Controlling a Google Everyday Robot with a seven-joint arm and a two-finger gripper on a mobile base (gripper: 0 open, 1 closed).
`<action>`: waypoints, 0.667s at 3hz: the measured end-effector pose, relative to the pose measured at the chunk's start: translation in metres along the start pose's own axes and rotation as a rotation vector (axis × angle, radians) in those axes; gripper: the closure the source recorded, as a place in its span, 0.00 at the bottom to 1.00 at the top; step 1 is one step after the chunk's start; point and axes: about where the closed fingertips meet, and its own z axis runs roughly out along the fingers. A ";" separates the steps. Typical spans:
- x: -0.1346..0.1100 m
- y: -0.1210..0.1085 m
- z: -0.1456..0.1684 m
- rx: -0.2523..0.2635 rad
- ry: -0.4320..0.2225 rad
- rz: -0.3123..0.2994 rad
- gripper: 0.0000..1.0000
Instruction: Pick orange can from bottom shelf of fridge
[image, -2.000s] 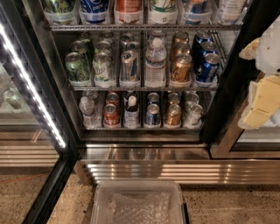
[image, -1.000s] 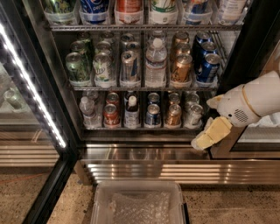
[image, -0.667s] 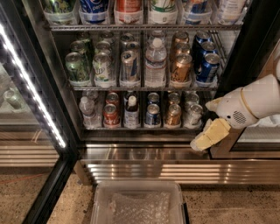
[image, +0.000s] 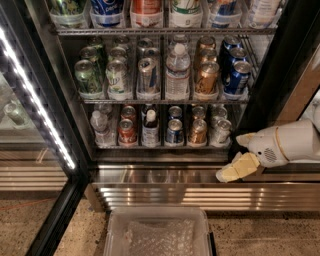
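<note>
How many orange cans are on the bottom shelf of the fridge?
2. One orange can stands at the front of the bottom shelf, another directly behind it; more may be hidden. The gripper hovers at lower right.

Tool (image: 236, 162) low right, at fridge (image: 175, 192) base; arm (image: 296, 145) cut by right edge. Top-row bottles (image: 186, 11) cropped.

On the bottom shelf (image: 160, 146), the orange can (image: 197, 132); before it, rightward, the hand (image: 231, 158).

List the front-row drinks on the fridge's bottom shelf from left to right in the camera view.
Water bottle, red can, dark bottle with white cap, blue can, orange can, silver can; the gripper is lower right of the bottom shelf.
</note>
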 end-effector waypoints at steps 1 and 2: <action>0.013 -0.039 0.030 0.017 -0.084 0.066 0.00; 0.010 -0.066 0.050 0.024 -0.114 0.113 0.00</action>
